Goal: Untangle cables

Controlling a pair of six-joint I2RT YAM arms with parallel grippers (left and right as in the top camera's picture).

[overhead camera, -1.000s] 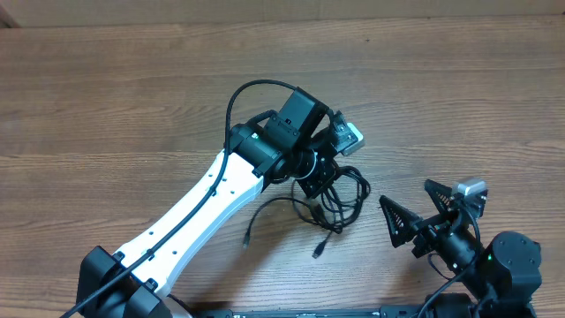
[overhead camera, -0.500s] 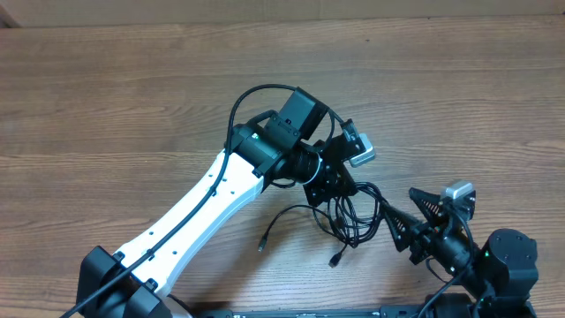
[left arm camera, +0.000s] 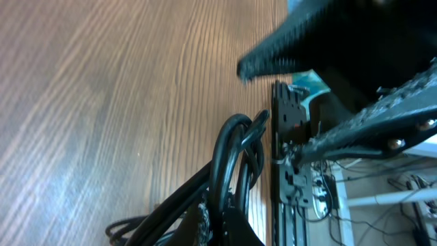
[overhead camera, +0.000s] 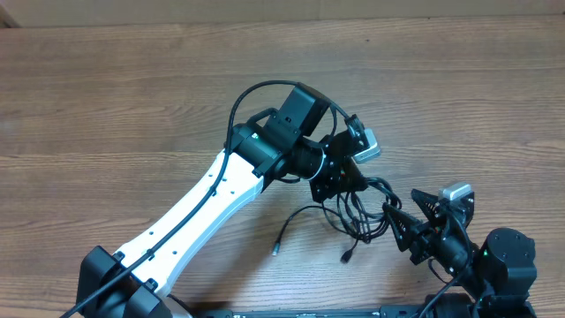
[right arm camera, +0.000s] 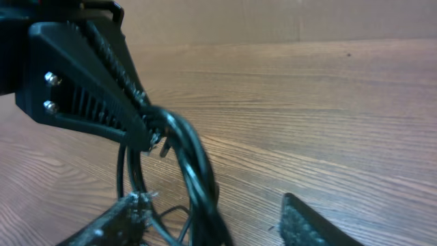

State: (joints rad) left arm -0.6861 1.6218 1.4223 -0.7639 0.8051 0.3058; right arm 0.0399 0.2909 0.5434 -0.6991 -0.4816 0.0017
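Observation:
A tangle of black cables (overhead camera: 357,212) hangs from my left gripper (overhead camera: 340,179), which is shut on the bundle and holds it off the wooden table. Two loose plug ends (overhead camera: 278,247) (overhead camera: 346,257) hang above the table. In the left wrist view the cable loop (left arm camera: 225,154) rises from between the fingers (left arm camera: 220,225). My right gripper (overhead camera: 400,203) is open at the right side of the tangle. In the right wrist view a thick cable strand (right arm camera: 198,181) runs between its two spread fingers (right arm camera: 212,222), touching neither, with the left gripper's finger (right arm camera: 89,75) above.
The wooden table (overhead camera: 132,106) stretches to the left and back. The white left arm (overhead camera: 203,208) crosses the front middle. The right arm's base (overhead camera: 508,265) sits at the front right corner, near the table's front edge.
My left gripper has carried the cable bundle to the right, taking the loose ends along. The right gripper has barely moved, and a strand now sits between its fingers.

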